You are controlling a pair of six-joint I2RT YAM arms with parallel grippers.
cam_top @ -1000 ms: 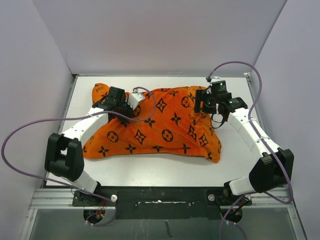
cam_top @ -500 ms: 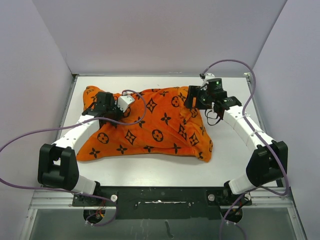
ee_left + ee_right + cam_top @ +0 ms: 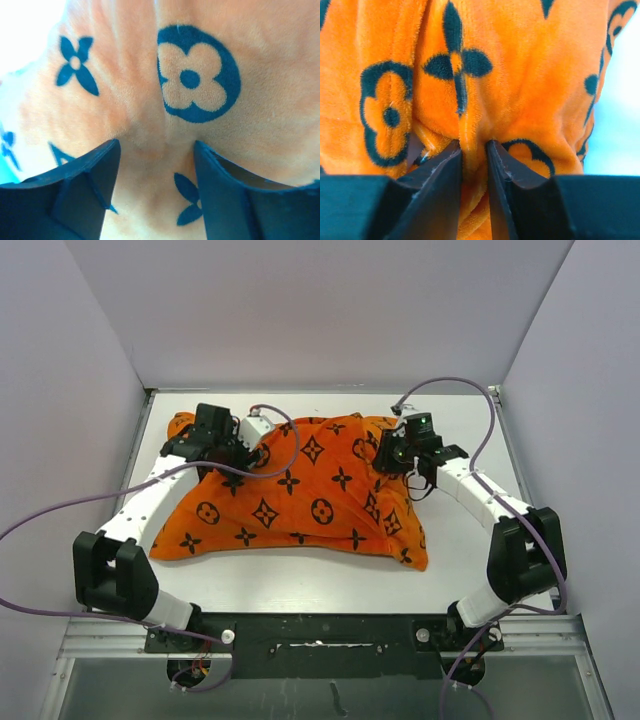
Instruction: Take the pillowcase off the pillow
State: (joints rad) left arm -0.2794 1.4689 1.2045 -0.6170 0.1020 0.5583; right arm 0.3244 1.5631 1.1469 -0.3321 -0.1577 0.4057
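Bases of both arms sit bolted at the near edge, and just beyond them the white tabletop (image 3: 300,585) carries the pillowcase (image 3: 300,500). It is bright orange with black flowers, diamonds and circles, spread plump across the middle, its near-right corner trailing closest to us. It lies much where it did half a second ago. Up the left side, the left arm (image 3: 150,505) reaches to the cover's far-left end, a touch farther back than before. And here's the change: the left jaws, clamped tight a moment ago, have let go and now stand apart over the plush, a black flower-in-circle motif (image 3: 197,80) just ahead of them, nothing pinched. Over on the right, the right arm (image 3: 480,495) has swung inward onto the cover's far-right part. The right jaws, gaping wide a second ago, have closed on a raised fold (image 3: 471,135) of orange fabric, squeezing it between them.
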